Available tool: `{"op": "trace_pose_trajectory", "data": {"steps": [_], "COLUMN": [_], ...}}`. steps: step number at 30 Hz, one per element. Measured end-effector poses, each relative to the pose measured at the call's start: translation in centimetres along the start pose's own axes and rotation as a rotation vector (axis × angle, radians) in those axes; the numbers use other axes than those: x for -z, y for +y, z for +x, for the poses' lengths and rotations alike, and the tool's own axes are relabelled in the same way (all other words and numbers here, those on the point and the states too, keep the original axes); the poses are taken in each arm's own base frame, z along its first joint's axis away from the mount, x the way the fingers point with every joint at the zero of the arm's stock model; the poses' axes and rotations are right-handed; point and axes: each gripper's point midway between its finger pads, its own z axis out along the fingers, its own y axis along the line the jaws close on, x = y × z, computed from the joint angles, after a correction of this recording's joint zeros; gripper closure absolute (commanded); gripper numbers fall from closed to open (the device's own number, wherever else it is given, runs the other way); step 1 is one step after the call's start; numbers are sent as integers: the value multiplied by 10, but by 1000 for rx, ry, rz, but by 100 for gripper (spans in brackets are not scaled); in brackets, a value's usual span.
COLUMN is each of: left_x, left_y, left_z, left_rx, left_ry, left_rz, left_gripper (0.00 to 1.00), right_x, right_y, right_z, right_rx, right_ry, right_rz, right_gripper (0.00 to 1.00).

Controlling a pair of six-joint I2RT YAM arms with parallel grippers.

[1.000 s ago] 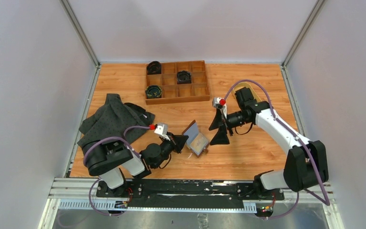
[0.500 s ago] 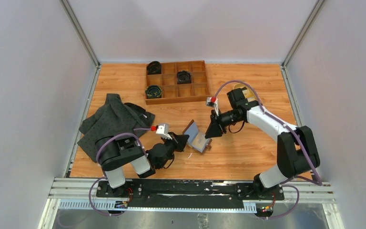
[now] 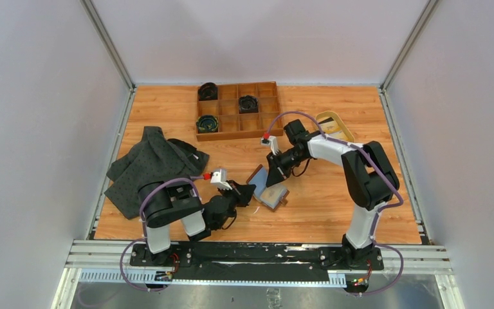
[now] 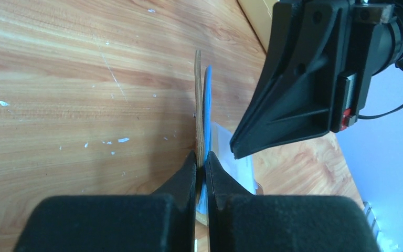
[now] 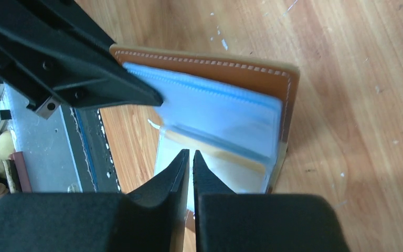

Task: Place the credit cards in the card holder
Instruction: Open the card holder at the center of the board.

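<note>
The card holder [image 3: 273,194] is a brown leather wallet lying open on the table, with one flap [image 4: 198,100] standing upright. My left gripper [image 3: 249,192] is shut on the lower edge of that flap and its blue sleeve [image 4: 207,105]. My right gripper [image 3: 271,179] hangs over the open sleeves [image 5: 225,113] with its jaws shut. Its tips sit against a clear sleeve; I cannot tell if they pinch it. A yellow-gold credit card [image 5: 225,153] shows through that clear sleeve. In the left wrist view the right gripper [image 4: 234,149] points down just right of the flap.
A wooden compartment tray [image 3: 267,131] with dark rolled items stands at the back. A dark grey cloth [image 3: 151,166] lies at the left. A tan oval dish [image 3: 344,130] sits behind the right arm. The metal rail [image 3: 251,254] runs along the near edge.
My right gripper went from wide open to shut and moved left and down onto the wallet's sleeves. The left gripper kept its hold on the flap.
</note>
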Motion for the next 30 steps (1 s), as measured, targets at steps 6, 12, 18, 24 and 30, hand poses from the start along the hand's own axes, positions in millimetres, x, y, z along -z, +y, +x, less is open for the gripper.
{"op": "trace_pose_trajectory", "data": {"steps": [6,12,18,24,30], "left_x": [1,11,30,29,7], "left_y": [1,4,3,-28,-32], "left_z": [1,-12,-41,-64,-89], "left_rx": [29,7,-82,-288,-408], "left_ry": [0,-25,-79,-61,28], "left_rz": [-6,-9,-6,58,116], "left_gripper": [60,37,8,0,1], "right_x": [-12,-16,-16,-17,-17], "right_y": [-15,-25,-27,-26,-26], "right_z": [2,9,7,6,7], "right_rx": [-46,-82,-71,-46,-36], "right_ry": [32,61,69,80,86], "right_rz": [13,43,60,62,58], "right_gripper": [90,89,87,85,85]}}
